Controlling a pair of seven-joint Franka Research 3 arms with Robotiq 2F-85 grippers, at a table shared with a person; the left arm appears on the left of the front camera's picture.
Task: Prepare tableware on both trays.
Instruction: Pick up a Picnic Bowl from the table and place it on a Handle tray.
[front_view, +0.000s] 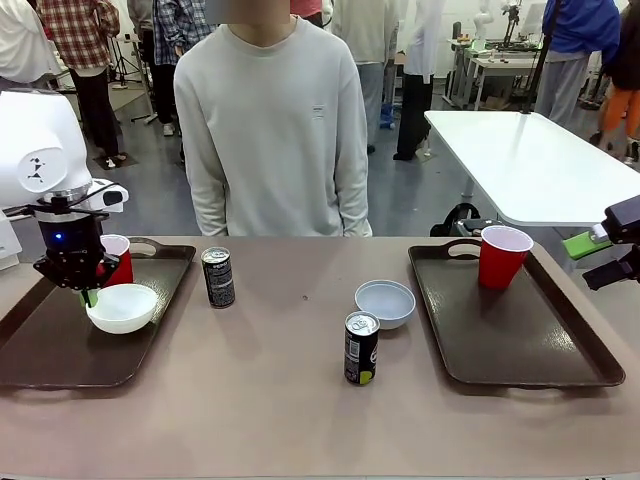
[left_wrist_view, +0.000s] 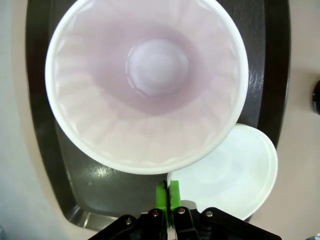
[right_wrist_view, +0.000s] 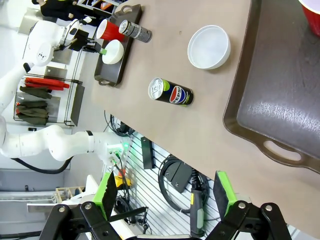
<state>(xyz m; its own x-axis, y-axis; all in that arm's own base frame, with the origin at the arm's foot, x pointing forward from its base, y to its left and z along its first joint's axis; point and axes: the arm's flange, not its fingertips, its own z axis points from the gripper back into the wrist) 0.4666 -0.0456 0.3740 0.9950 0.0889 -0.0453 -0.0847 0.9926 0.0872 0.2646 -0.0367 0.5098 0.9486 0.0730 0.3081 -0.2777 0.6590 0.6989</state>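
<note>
At the far left, the left tray (front_view: 60, 360) carried the white bowl (front_view: 125, 305), with a red cup (front_view: 118, 258) standing just behind it at the tray's far end. The left tool (front_view: 92, 297) hung straight down at the bowl's left rim, its green fingers (left_wrist_view: 161, 195) drawn almost together. Whether they pinched the rim or had let it go could not be told.

On the bare tabletop (front_view: 280, 400) between the trays stood one black can (front_view: 217, 277) just beside the left tray, and a second can (front_view: 361, 348) nearer the robot. The grey-blue bowl (front_view: 385, 302) sat just behind that second can. The right tray (front_view: 520, 340) held only the other red cup (front_view: 503, 257) at its far end. The right tool (right_wrist_view: 166, 187) waited off the tabletop's right edge, jaws spread wide and holding nothing.

So each tray seemed to lack a can, and the right one its bowl. The first risk sat at the left. If the fingers had not fully freed the rim, a lift would tip the white bowl or drag it into the cup just beside it. Further right, the cans were tall and narrow – a glancing finger would likely topple one. The grey-blue bowl lay so near the second can that a reach for either might knock the other.
</note>
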